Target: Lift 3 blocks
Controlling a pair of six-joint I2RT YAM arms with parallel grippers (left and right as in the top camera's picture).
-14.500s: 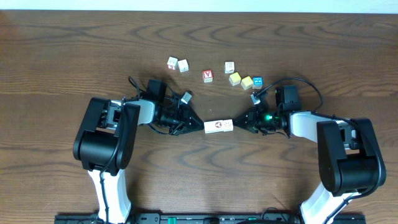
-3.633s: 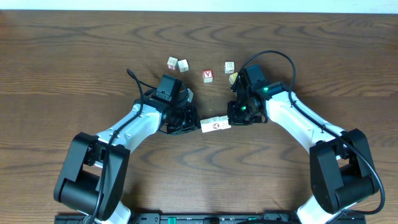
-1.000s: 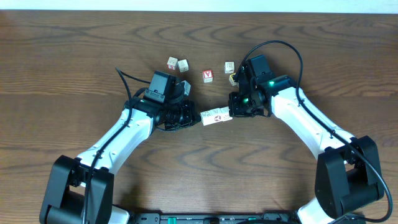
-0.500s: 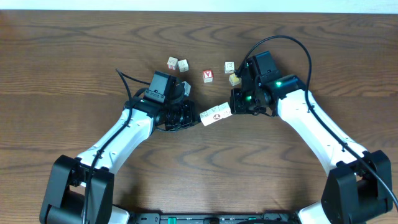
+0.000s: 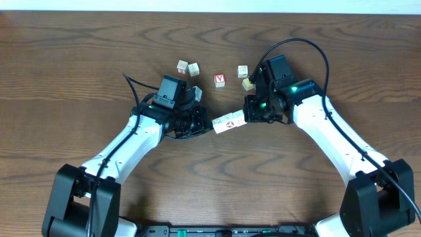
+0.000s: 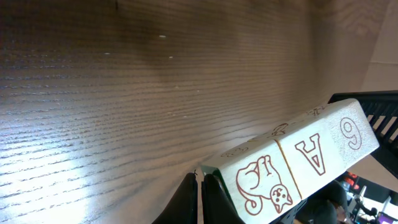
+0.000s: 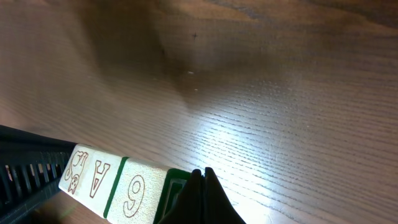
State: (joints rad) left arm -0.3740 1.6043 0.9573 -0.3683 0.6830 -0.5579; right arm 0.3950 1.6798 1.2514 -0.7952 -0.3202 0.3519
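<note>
Where the two arms meet in the overhead view, the three blocks (image 5: pixel 229 122) sit end to end as one short cream row. The row is tilted, so its right end lies farther up the table (image 5: pixel 66 59) than its left end. The left gripper (image 5: pixel 205 124) touches the row's left end and the right gripper (image 5: pixel 246 117) touches its right end. The row is thus pinched between the two tips, not held inside either pair of fingers. From above I cannot tell whether the row is clear of the wood. Beyond it lie two pale cubes (image 5: pixel 187 68) side by side, a red-letter cube (image 5: pixel 220 79) and a single pale cube (image 5: pixel 243 70). A yellow cube (image 5: pixel 248 83) is partly hidden by the right arm.

Seen from the left wrist, the left gripper (image 6: pixel 200 186) has its fingers pressed together with nothing between them, their tip against the row's near end. The three blocks (image 6: pixel 298 162) run up and to the right, showing a cat, a letter A and a 6 in reddish-brown print.

Seen from the right wrist, the right gripper (image 7: pixel 200 180) is likewise closed on nothing, its tip against a green-edged end face. The three blocks (image 7: pixel 118 185) run off to the left, showing the 6, the A and the cat.
</note>
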